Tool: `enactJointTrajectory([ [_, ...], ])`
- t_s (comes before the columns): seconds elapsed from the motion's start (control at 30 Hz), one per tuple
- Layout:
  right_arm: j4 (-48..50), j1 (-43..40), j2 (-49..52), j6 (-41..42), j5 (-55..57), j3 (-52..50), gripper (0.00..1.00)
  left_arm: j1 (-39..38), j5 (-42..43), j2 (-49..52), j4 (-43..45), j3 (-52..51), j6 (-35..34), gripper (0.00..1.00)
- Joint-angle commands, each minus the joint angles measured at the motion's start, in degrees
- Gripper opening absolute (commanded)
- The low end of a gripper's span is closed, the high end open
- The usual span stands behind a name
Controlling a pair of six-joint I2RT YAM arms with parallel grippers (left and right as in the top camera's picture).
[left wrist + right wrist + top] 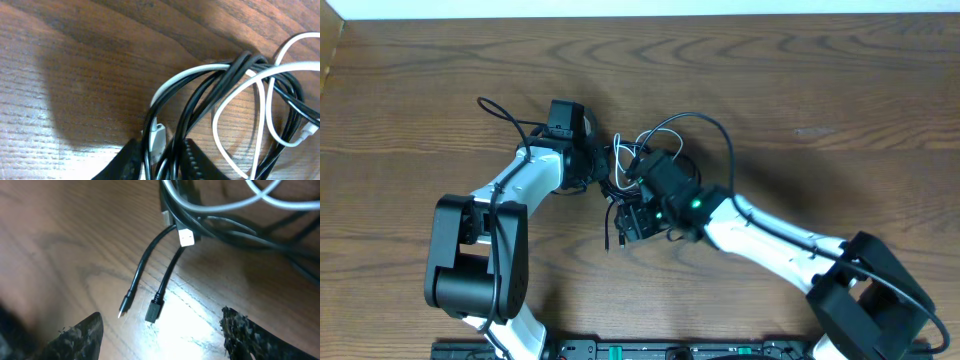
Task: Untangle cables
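The cables (pixel 642 158) lie knotted on the table between my two arms: several black cords (pixel 200 95) wound together with a white cord (pixel 260 75). My left gripper (pixel 162 162) is shut on a bunch of black strands, with a pale plug (pixel 158 137) between its fingers. In the overhead view the left gripper (pixel 603 172) sits at the knot's left edge. My right gripper (pixel 160 335) is open, and nothing lies between its fingers (pixel 80 335). Just ahead of it, two black plug ends (pixel 153 312) rest on the wood, below a white plug (pixel 186 237).
The wooden table (pixel 820 90) stretches away to all sides of the knot. A thick black wire (pixel 500 112) loops off the left arm. The right arm (pixel 770 240) reaches in from the lower right, its gripper (pixel 635 222) just below the knot.
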Motion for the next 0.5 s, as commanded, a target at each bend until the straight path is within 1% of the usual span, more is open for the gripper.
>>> enactJointTrajectory([
  [0.0, 0.0, 3.4, 2.1, 8.2, 12.9, -0.1, 0.72, 0.0, -0.3, 0.8, -0.2, -0.7, -3.3, 0.21],
  [0.07, 0.3, 5.0, 3.6, 10.3, 15.6, -0.1, 0.72, 0.0, 0.1, 0.8, -0.4, -0.7, -4.9, 0.14],
  [0.13, 1.4, 6.4, 5.6, 11.1, 16.2, -0.1, 0.7, 0.0, 1.5, 0.8, -0.4, -0.7, -4.9, 0.08],
  [0.23, 4.0, 8.1, 9.2, 11.1, 16.2, -0.1, 0.7, 0.0, 2.4, 0.8, -0.3, -0.7, -5.1, 0.08],
  [0.33, 7.8, 9.1, 13.1, 10.8, 15.6, -0.1, 0.73, 0.0, 2.4, 0.8, -0.3, -0.7, -5.6, 0.08],
  [0.37, 8.5, 9.3, 14.2, 10.8, 15.3, -0.1, 0.72, 0.0, 2.4, 0.8, -0.3, -0.7, -5.7, 0.08],
  [0.4, 8.7, 9.3, 15.0, 10.8, 15.1, -0.1, 0.62, 0.0, 2.4, 0.8, -0.3, -0.7, -5.7, 0.08],
  [0.43, 8.5, 9.3, 15.5, 10.7, 15.3, -0.1, 0.5, 0.1, 2.4, 0.8, -0.3, -0.7, -5.7, 0.08],
  [0.47, 7.7, 9.1, 15.8, 10.3, 15.8, 0.0, 0.34, 0.3, 2.4, 0.8, -0.3, -0.7, -5.7, 0.07],
])
